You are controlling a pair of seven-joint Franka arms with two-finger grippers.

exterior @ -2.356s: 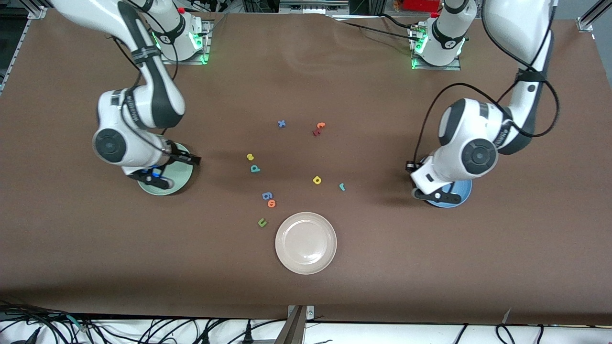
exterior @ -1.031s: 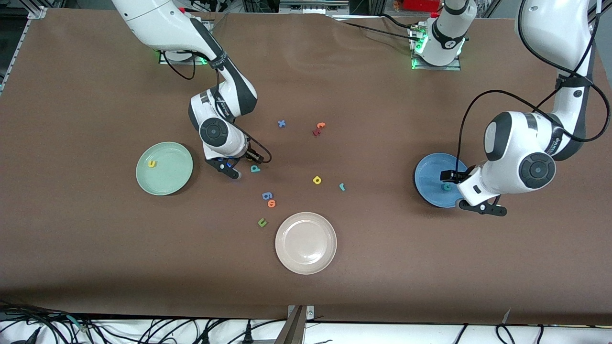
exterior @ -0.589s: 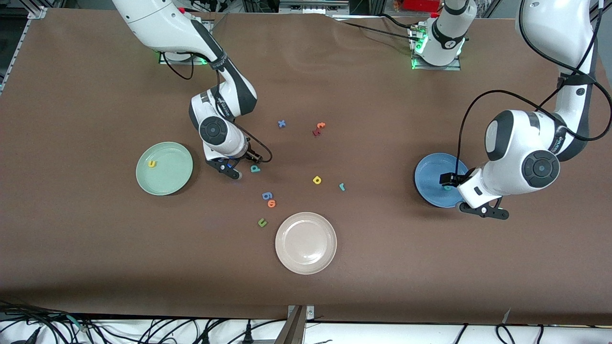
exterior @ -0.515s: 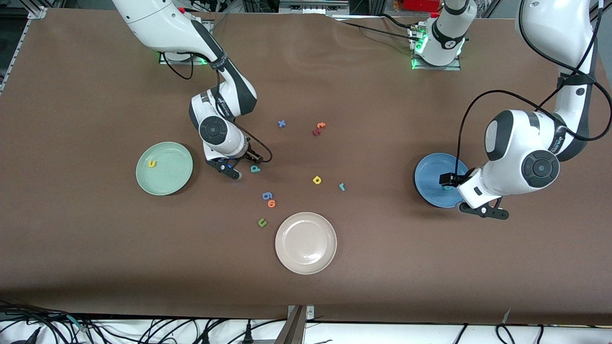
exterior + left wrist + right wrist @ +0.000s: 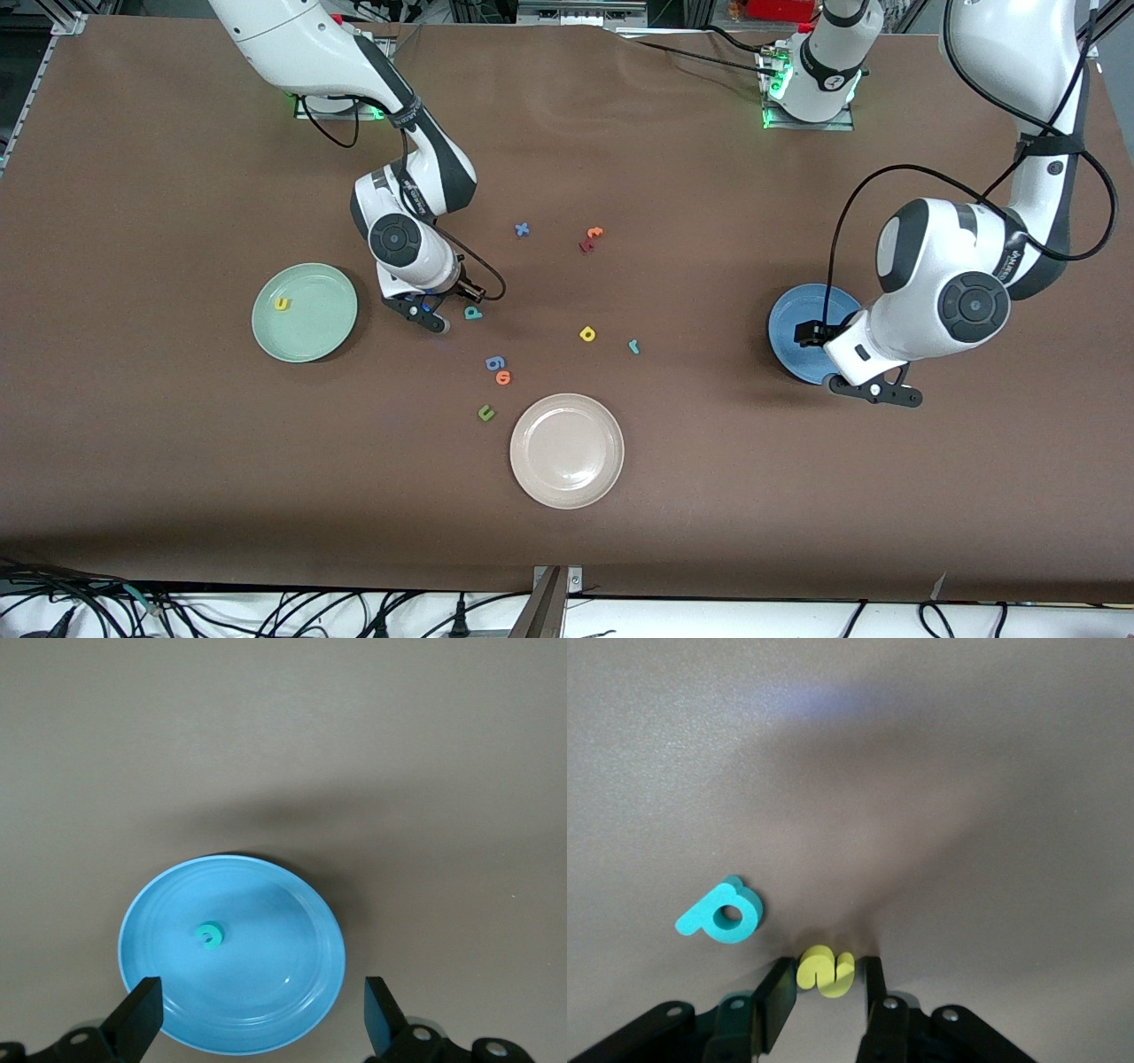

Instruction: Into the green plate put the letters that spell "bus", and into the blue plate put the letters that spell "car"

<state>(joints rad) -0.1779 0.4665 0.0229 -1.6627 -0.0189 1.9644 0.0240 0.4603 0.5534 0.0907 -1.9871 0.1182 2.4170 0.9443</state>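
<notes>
Jaws of the right gripper (image 5: 824,988) have just narrowed around the yellow s (image 5: 825,970) on the tabletop beside the p (image 5: 722,912), readying a lift toward the green plate (image 5: 305,312), while the left gripper (image 5: 257,1028) hangs spread over the blue plate (image 5: 266,1028) holding the c (image 5: 210,936).

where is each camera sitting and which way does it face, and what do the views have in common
Front view: high across the table, facing both arms' bases; shows both arms, the green plate and scattered letters.
Left wrist view: on the left arm's wrist, looking down past the open left gripper at the blue plate holding the teal c.
Right wrist view: on the right wrist, looking down at the right gripper, its fingers around the yellow s, the teal p beside it.
Shared: the blue plate and teal p also show in front.
</notes>
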